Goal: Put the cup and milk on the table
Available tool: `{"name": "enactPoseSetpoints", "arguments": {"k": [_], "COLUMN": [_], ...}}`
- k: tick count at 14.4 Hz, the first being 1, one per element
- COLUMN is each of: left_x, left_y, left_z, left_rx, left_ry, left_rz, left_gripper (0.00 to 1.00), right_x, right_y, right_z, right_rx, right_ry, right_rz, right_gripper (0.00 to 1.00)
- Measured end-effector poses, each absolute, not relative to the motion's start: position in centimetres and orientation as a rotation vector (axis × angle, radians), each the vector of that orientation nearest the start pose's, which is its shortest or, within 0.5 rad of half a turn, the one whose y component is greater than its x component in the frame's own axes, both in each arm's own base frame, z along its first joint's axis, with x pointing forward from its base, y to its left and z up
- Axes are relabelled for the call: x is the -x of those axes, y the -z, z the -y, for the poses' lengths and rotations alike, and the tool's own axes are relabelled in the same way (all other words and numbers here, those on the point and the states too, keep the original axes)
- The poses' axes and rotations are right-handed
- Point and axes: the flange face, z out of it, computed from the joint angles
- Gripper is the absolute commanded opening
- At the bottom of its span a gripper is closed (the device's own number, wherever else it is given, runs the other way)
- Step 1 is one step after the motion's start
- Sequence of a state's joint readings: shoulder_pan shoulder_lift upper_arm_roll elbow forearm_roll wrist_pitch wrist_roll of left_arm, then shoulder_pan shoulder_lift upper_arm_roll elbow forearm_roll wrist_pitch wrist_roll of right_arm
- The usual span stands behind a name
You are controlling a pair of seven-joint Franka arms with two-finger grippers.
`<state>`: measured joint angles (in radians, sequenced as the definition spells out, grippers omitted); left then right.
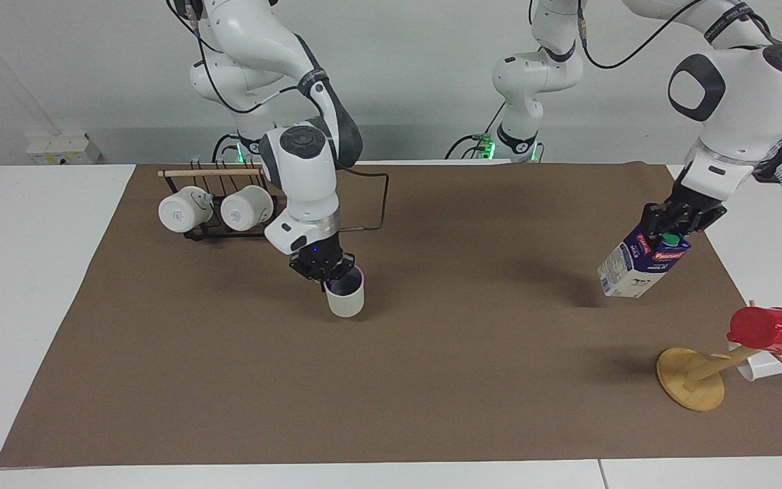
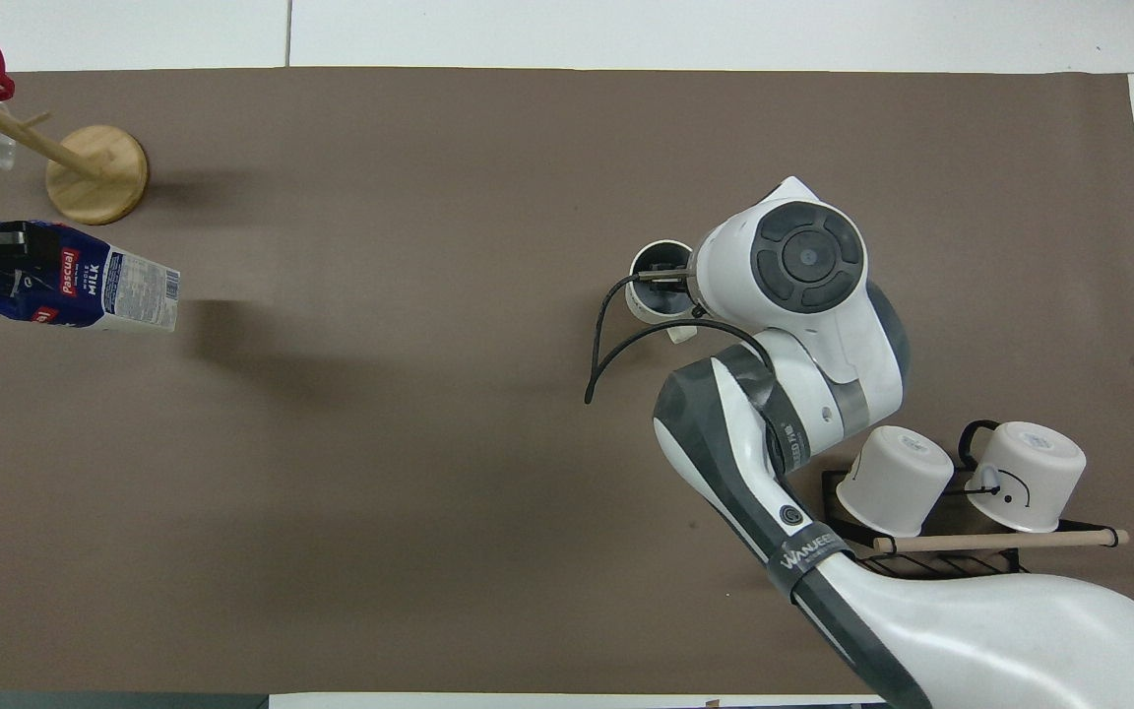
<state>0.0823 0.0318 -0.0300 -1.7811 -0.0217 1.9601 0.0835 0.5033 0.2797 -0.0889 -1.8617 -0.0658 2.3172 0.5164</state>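
Observation:
The cup (image 1: 345, 301), off-white with a grey-blue inside, hangs upright from my right gripper (image 1: 331, 274), which is shut on its rim, low over the middle of the brown mat (image 1: 432, 380). I cannot tell whether its base touches the mat. In the overhead view the cup (image 2: 654, 286) shows beside the right gripper (image 2: 667, 277). My left gripper (image 1: 666, 232) is shut on the top of the milk (image 1: 642, 268), a blue-and-white carton that hangs tilted over the mat's edge at the left arm's end. The milk (image 2: 99, 290) and left gripper (image 2: 1, 258) also show from overhead.
A black wire rack (image 1: 228, 229) with two white mugs (image 1: 247, 207) stands near the right arm's base. A wooden mug tree (image 1: 692, 379) with a red cup (image 1: 769, 329) and a white cup (image 1: 759, 370) stands at the left arm's end. The white table (image 1: 24, 305) surrounds the mat.

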Motion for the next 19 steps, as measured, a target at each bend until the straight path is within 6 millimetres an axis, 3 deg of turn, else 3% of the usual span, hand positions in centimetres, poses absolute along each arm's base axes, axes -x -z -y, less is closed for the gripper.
{"name": "enactPoseSetpoints", "arguments": {"k": [3,7,11,12,13,14,17,19], "left_x": [-58.8,-58.9,-58.8,-58.7,-58.5,-58.4,-58.2,-57.7], "left_y": [-54.6,-54.5,-54.4,-54.4,-54.3,-54.1,-53.1,-52.1], "left_z": [-2.1,-0.6,4.3,5.9,7.3,8.5,12.3,16.9], "left_rx": [3.145,3.149,3.162,3.165,3.169,3.172,3.154,3.141], "left_ry": [0.248,0.245,0.241,0.239,0.236,0.230,0.212,0.224], "left_rz": [-0.045,-0.044,-0.002,0.008,0.014,0.023,0.046,0.107], "left_gripper": [0.00,0.00,0.00,0.00,0.00,0.00,0.00,0.00], "right_x": [-57.8,-57.7,-57.8,-57.9,-57.9,-57.9,-58.5,-59.3], "right_y": [-37.3,-36.5,-35.7,-35.6,-35.6,-35.6,-36.3,-38.4], "right_z": [-28.2,-28.8,-29.0,-28.9,-28.9,-28.9,-28.2,-26.5], "right_rx": [3.111,3.112,3.107,3.108,3.109,3.109,3.103,3.095], "right_ry": [0.298,0.294,0.305,0.303,0.303,0.303,0.323,0.346], "right_rz": [-0.077,-0.070,-0.068,-0.068,-0.069,-0.070,-0.092,-0.139], "right_gripper": [0.00,0.00,0.00,0.10,0.95,1.00,1.00,1.00]}}
